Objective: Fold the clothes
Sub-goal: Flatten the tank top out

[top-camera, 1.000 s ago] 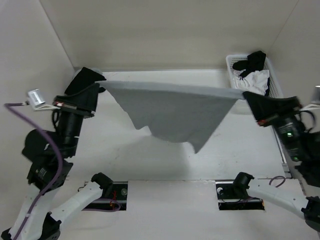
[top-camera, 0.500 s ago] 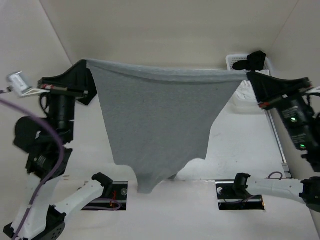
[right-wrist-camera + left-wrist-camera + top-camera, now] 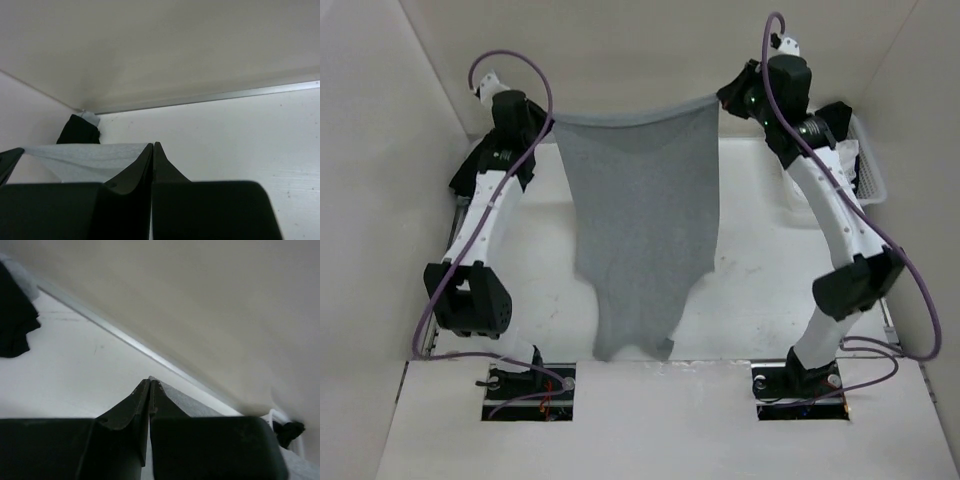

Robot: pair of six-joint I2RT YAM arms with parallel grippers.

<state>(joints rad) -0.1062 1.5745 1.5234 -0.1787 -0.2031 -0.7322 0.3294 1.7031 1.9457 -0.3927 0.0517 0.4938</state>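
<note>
The clothes (image 3: 640, 220), a plain light grey garment, hang in the air as a long sheet from their straight top edge. My left gripper (image 3: 552, 122) is shut on the top left corner and my right gripper (image 3: 718, 100) on the top right corner, both raised high near the back wall. The garment's lower end (image 3: 632, 345) dangles by the table's front edge. In the left wrist view the gripper (image 3: 150, 381) is pinched shut with grey fabric (image 3: 182, 401) beside it. In the right wrist view the gripper (image 3: 152, 145) clamps the stretched grey edge (image 3: 85, 156).
A white basket (image 3: 872, 172) holding black and white garments stands at the back right, partly behind the right arm. A black cloth bundle (image 3: 472, 172) lies at the back left behind the left arm, and shows as black cloth (image 3: 15, 315) and as a black bundle (image 3: 77, 131). Walls close in on the back and both sides.
Both arms have swung down and toward the back wall, bringing the grippers closer together. The garment, spread wide before, now hangs narrower and longer, reaching the front edge.
</note>
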